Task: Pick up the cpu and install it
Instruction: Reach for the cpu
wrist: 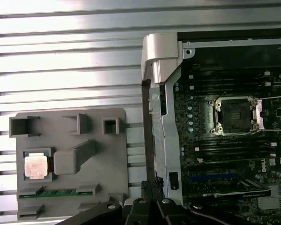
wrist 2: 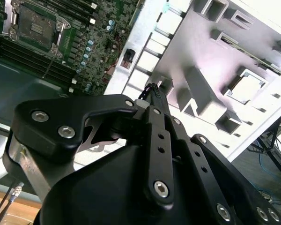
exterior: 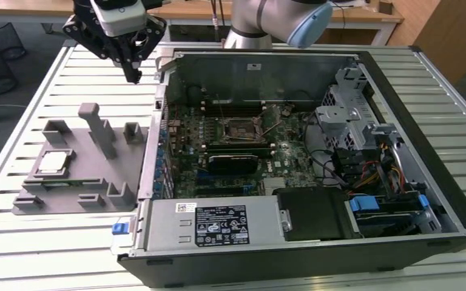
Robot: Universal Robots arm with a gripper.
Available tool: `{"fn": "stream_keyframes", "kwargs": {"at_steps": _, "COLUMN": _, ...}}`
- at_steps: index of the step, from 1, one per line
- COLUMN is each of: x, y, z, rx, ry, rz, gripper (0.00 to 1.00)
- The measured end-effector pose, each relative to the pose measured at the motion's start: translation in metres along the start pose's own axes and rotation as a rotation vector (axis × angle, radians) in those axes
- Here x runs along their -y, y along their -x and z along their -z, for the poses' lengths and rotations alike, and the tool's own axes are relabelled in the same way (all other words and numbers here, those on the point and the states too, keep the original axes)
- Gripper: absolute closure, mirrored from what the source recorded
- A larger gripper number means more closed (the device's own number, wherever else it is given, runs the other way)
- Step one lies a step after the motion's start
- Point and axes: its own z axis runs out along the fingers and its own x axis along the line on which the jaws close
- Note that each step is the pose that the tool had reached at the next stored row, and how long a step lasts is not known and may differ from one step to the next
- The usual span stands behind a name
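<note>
The cpu (exterior: 53, 162) is a pale silvery square chip lying flat in a recess of the grey holder block (exterior: 87, 194), on the exterior view's left. Both wrist views show the cpu (wrist: 36, 167) (wrist 2: 246, 89) in that recess. My gripper (exterior: 134, 75) hangs high above the slatted table, beyond the block and beside the computer case's left wall. Its fingers are shut with nothing between them. The gripper (wrist 2: 152, 91) (wrist: 152, 186) is well apart from the cpu. The open socket (exterior: 241, 129) (wrist: 235, 115) lies on the motherboard inside the case.
The open computer case (exterior: 427, 91) fills the exterior view's right, with drive cages, cables and a power supply (exterior: 216, 223) around the board. A narrow green strip (wrist: 54, 192) sits in the holder block below the cpu. Upright grey posts (exterior: 95, 124) rise from the block.
</note>
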Motion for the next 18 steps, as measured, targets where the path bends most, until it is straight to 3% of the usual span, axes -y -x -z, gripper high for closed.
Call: {"fn": "stream_keyframes", "kwargs": {"at_steps": 18, "x": 0.0016, "y": -0.0202, "z": -0.0006, "rx": -0.0001, "ry": 0.0000, "rz": 0.000, "gripper": 0.89}}
